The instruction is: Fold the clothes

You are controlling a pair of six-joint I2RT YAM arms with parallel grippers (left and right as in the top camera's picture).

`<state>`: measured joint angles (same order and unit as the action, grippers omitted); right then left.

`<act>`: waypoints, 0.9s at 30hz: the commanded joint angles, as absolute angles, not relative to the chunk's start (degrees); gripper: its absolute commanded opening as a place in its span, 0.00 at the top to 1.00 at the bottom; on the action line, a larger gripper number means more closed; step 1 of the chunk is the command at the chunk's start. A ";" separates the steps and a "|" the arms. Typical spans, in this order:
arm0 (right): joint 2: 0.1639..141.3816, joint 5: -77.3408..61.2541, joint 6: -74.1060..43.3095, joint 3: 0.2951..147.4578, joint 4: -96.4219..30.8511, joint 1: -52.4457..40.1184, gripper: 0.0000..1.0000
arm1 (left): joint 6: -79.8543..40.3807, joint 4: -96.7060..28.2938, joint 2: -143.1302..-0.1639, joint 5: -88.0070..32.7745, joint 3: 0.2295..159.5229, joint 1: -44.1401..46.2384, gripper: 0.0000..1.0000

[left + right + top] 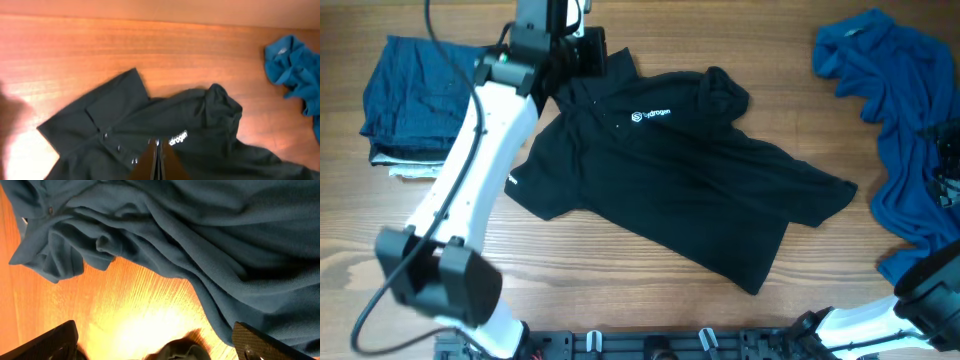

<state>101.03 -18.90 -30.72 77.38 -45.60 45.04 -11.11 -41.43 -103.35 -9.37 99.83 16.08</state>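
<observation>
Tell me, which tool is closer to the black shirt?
Left. The left tool is over the black shirt, by its buttons; the right tool is over the blue shirt.

black shirt [670, 190]: spread flat, centre | blue shirt [910, 130]: crumpled, right edge

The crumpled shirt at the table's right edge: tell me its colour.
The crumpled shirt is bright blue, seen best in the overhead view.
</observation>
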 commanded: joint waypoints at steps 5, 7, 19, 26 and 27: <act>99.96 -19.97 -30.15 77.93 -45.43 44.91 0.01 | -3.33 -60.90 -121.05 -4.38 136.99 19.18 0.96; 99.96 -19.99 -30.13 77.93 -45.43 44.91 0.00 | -3.14 -61.34 -122.83 -4.40 137.58 19.94 0.96; 99.96 -19.99 -30.15 77.93 -45.43 44.91 0.00 | 2.72 -66.94 -139.83 -1.83 137.49 20.47 0.96; 99.96 -19.99 -30.17 77.93 -45.43 44.88 0.01 | 2.81 -64.27 -145.62 -1.89 137.47 20.36 0.96; 99.96 -19.99 -30.15 77.93 -45.43 44.88 0.00 | 2.79 -63.55 -146.19 -2.11 137.47 20.40 0.96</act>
